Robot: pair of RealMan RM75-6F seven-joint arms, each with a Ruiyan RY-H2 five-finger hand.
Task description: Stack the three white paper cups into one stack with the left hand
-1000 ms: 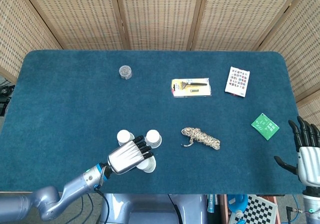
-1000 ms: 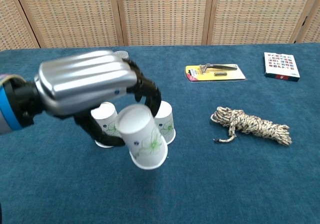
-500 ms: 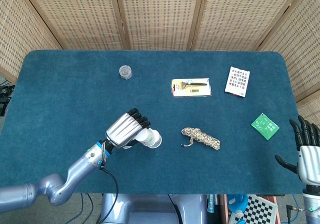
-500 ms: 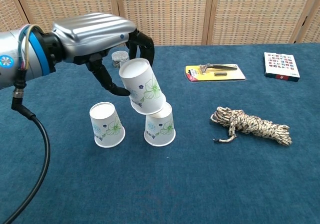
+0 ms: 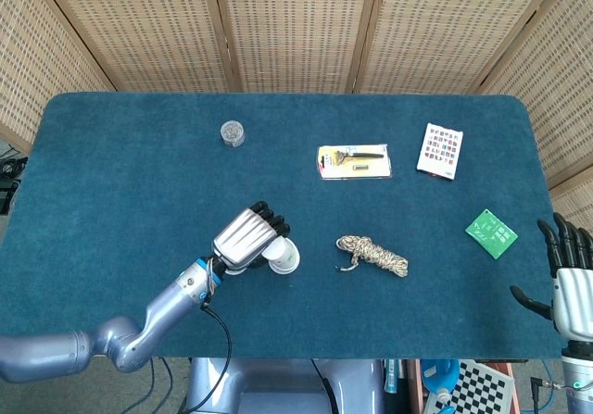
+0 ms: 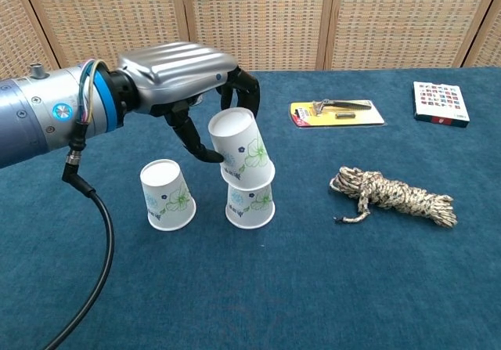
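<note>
In the chest view my left hand (image 6: 184,72) grips an upside-down white paper cup (image 6: 243,149) from above and behind. That cup tilts slightly and its rim sits down over the top of a second upside-down cup (image 6: 250,204). A third upside-down cup (image 6: 167,195) stands alone just to the left. From the head view my left hand (image 5: 248,237) covers most of the cups; only the stacked pair (image 5: 283,257) shows beside the fingers. My right hand (image 5: 569,273) hangs past the table's right front corner, fingers spread and holding nothing.
A coil of rope (image 6: 391,193) lies right of the cups. Farther back are a yellow packaged tool (image 6: 337,113) and a card box (image 6: 440,102). A green card (image 5: 491,232) lies near the right edge, a small jar (image 5: 233,133) at the back left.
My left hand has carried the held cup from the near front up and back, then lowered it over the right-hand cup. The right hand has stayed put.
</note>
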